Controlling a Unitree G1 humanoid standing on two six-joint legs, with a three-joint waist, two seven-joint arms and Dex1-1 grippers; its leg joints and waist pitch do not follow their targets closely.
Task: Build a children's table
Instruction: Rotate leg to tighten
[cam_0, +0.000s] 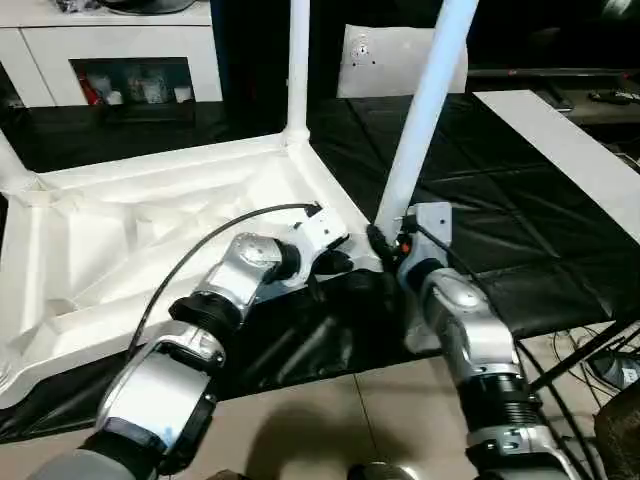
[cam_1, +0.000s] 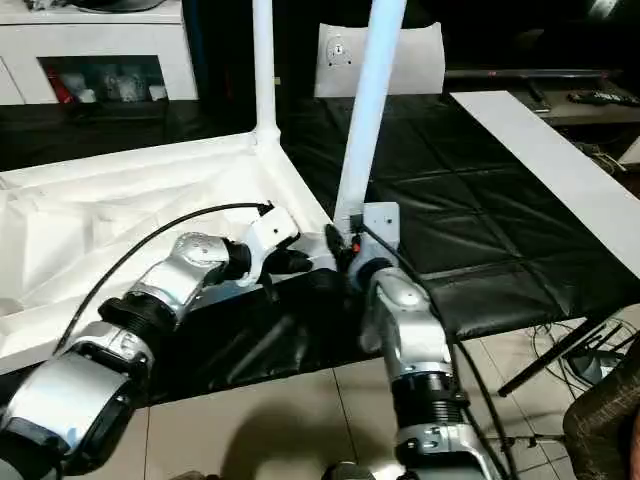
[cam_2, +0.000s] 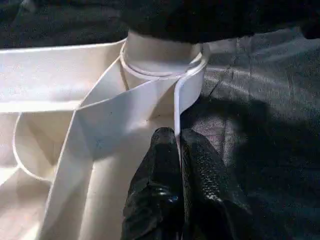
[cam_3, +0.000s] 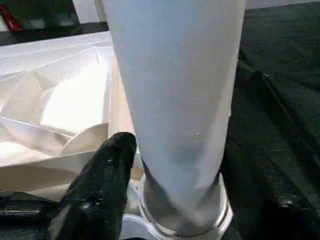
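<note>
item: table top (cam_0: 150, 230). white plastic, lying upside down on a black mat (cam_0: 520, 220), ribbed underside up, round sockets at the corners.

item: legs. 3 in view. far leg (cam_0: 297, 60) upright in its socket. near leg (cam_0: 425, 110) standing in the near right corner socket (cam_2: 162, 62), leaning a little. a 3rd leg (cam_0: 12, 165) shows at the left edge of the head views.

item: left gripper (cam_2: 179, 150). black fingers pressed together on the thin side wall of the top, just short of the near socket; it has hold of that rim.

item: right gripper (cam_0: 385, 240). at the foot of the near leg. 1 black finger (cam_3: 100, 185) lies beside the leg where it enters the socket collar; the other finger shows on the right side of the leg. whether the jaws are closed on the leg or standing loose around it cannot be told.

step in hand, as judged: seating the near leg in its socket. to do it well: keep the rim pinned so the top does not slide on the mat; bring the leg square to the socket before pressing, since a tilted leg may bind at the collar; push or twist along the leg's own axis, low down near the collar; keep the finger clear of the gap between leg and collar.

item: white panel (cam_0: 400, 60) at the back, with a small round fitting; white cabinet (cam_0: 110, 50) at the far left.

writing, brands, labels: none legible on any part.
</note>
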